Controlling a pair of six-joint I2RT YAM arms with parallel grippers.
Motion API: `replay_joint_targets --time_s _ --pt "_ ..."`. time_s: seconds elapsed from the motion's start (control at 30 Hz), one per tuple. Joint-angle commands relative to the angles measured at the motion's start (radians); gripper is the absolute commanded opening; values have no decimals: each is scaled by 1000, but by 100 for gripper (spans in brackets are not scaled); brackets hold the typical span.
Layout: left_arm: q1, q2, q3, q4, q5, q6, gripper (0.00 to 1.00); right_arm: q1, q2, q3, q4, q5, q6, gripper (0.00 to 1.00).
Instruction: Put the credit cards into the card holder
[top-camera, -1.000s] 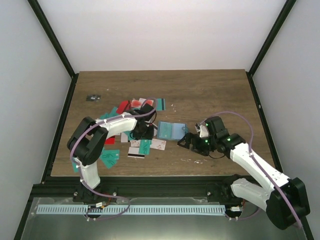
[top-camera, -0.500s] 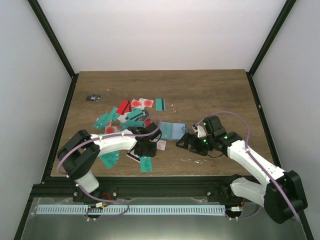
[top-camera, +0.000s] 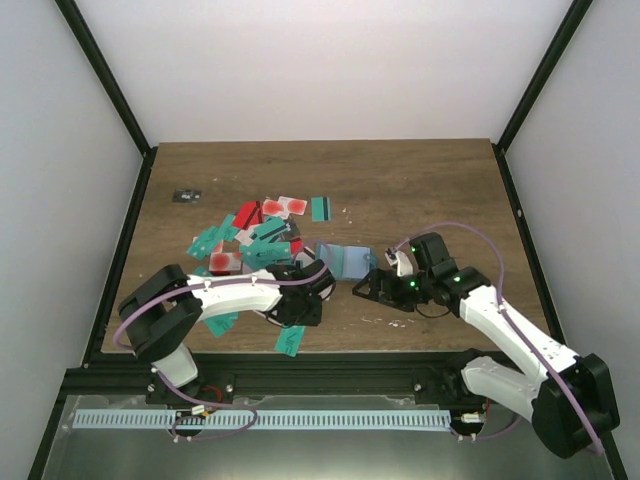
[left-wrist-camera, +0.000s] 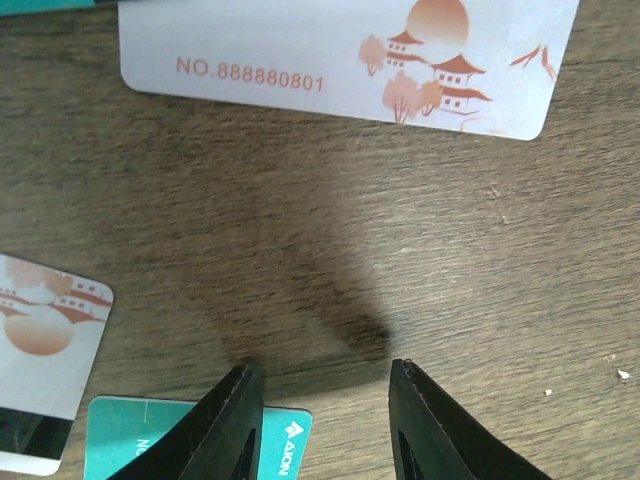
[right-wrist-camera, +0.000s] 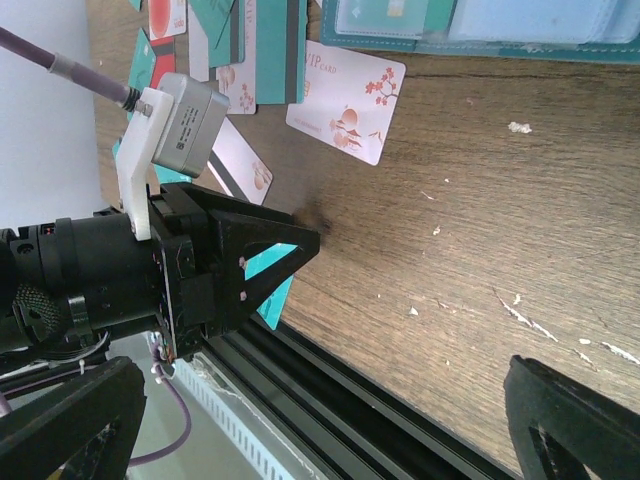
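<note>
The credit cards (top-camera: 255, 235) lie in a loose pile of teal, red and white-pink at the left centre of the table. The blue-teal card holder (top-camera: 347, 260) lies open to their right, and its edge shows in the right wrist view (right-wrist-camera: 480, 25). My left gripper (top-camera: 318, 298) is open and empty, low over bare wood (left-wrist-camera: 322, 368). A teal card (left-wrist-camera: 190, 440) lies just beside its left finger. A white numbered card (left-wrist-camera: 340, 60) lies ahead of it. My right gripper (top-camera: 362, 290) is wide open and empty, just in front of the holder, facing the left gripper (right-wrist-camera: 230, 260).
One teal card (top-camera: 290, 340) lies by the table's front edge, partly over the black rail (right-wrist-camera: 330, 390). A white VIP card (right-wrist-camera: 345, 100) lies just below the holder. A small dark object (top-camera: 186, 195) sits at the far left.
My left gripper has moved out of the card pile toward the front edge and to the right. A teal card has slid with it to the front edge. The right arm has barely moved.
</note>
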Motion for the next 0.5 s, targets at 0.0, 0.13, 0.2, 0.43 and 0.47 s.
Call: replay_joint_targets --time_s 0.0,0.13,0.2,0.43,0.47 --pt "-16 30 -19 -77 4 -59 38 -4 -22 -8 -30 -18 -26 100" --pt "-24 26 -29 -103 -8 -86 38 -3 -30 -12 -30 -23 -26 100" --pt "-27 18 -33 -109 -14 -94 37 -4 -33 -12 -29 -24 -25 100" --pt "-28 -32 31 -122 -49 -75 41 -4 -46 -36 5 -47 20 100" --pt "-27 -36 49 -136 -57 -68 42 -2 -51 -54 21 -58 49 99"
